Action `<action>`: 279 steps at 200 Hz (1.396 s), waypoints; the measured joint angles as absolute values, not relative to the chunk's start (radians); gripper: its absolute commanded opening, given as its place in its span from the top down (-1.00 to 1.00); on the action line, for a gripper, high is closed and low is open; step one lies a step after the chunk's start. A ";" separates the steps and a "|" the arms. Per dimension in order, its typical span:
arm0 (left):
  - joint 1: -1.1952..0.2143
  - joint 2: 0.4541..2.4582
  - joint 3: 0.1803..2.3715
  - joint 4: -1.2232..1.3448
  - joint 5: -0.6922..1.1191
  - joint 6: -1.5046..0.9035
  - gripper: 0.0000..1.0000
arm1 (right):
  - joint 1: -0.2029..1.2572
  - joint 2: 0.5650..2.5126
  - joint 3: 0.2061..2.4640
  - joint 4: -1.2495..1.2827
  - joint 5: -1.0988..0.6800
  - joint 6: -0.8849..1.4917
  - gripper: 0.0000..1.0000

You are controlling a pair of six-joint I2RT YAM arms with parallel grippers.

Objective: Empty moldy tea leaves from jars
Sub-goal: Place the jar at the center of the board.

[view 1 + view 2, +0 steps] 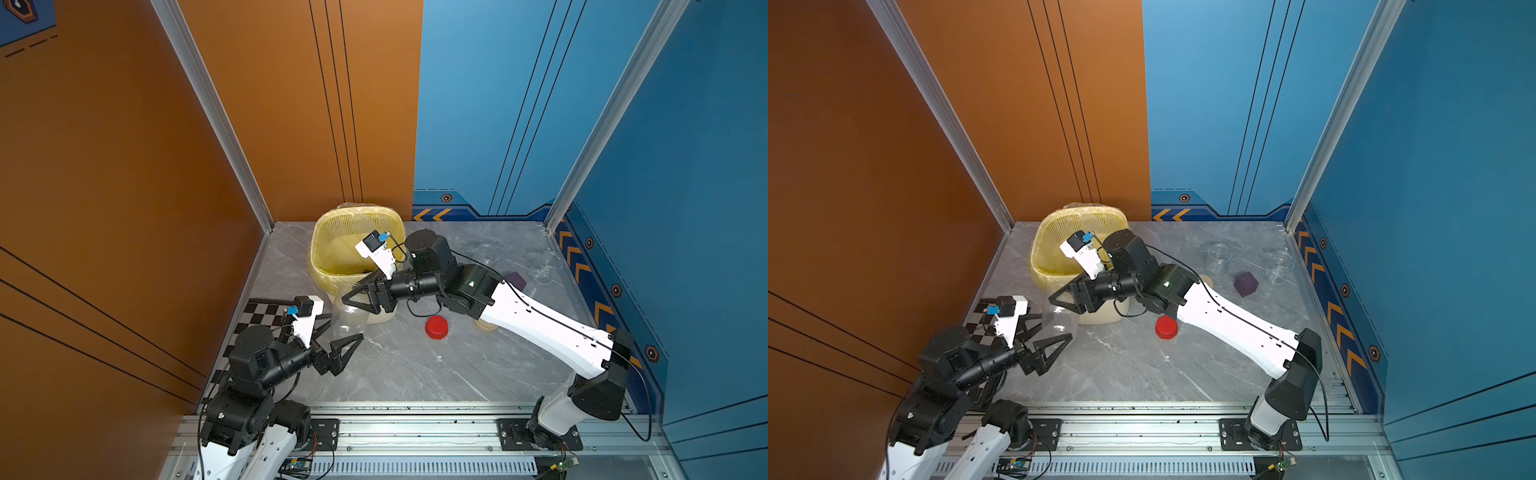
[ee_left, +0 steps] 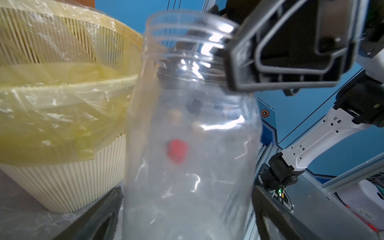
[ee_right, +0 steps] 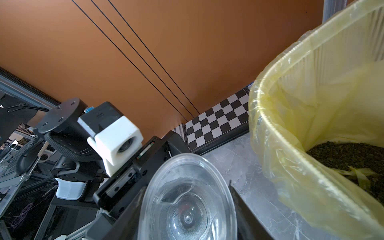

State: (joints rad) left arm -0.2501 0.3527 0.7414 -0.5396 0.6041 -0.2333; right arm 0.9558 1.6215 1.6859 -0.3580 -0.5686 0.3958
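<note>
Now your right gripper (image 1: 351,291) is clamping the threaded neck of the empty jar (image 1: 352,316), just near-left of the bin (image 1: 320,249) holding the tea leaves (image 3: 342,151). Your left gripper (image 1: 345,327) is gaping around its likely light, slick body.

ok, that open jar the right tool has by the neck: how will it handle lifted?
Probably light: the jar looks empty, with tea leaves in the bin. Likely slick: glossy clear walls, and the right tool pinches only the threaded neck, so it may pivot. The left tool stands open around the body, giving no support.
</note>
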 measured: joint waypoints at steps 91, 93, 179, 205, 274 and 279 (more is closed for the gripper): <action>-0.250 0.230 0.699 -0.538 0.603 -0.234 -0.96 | 0.829 1.411 1.552 -0.465 -0.549 0.334 -0.02; -0.250 0.232 0.698 -0.538 0.602 -0.234 -0.96 | 0.826 1.400 1.543 -0.467 -0.547 0.332 -0.02; -0.250 0.406 0.601 -0.471 0.440 -0.230 -0.96 | 0.611 1.283 1.217 -0.569 -0.265 0.277 -0.02; -0.257 0.426 0.593 -0.463 0.410 -0.229 -0.96 | 0.583 1.369 1.193 -0.557 -0.154 0.288 -0.02; -0.321 0.467 0.593 -0.459 0.375 -0.226 -0.96 | 0.542 1.605 1.190 -0.334 0.044 0.356 -0.02; -0.322 0.459 0.593 -0.459 0.372 -0.226 -0.96 | 0.542 1.621 1.190 -0.314 0.056 0.356 -0.02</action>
State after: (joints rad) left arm -0.3222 0.4595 0.5926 -0.4587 0.3717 -0.2256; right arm 0.5423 1.6215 1.1904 -0.3141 0.0563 0.3565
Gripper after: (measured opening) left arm 0.981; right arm 0.559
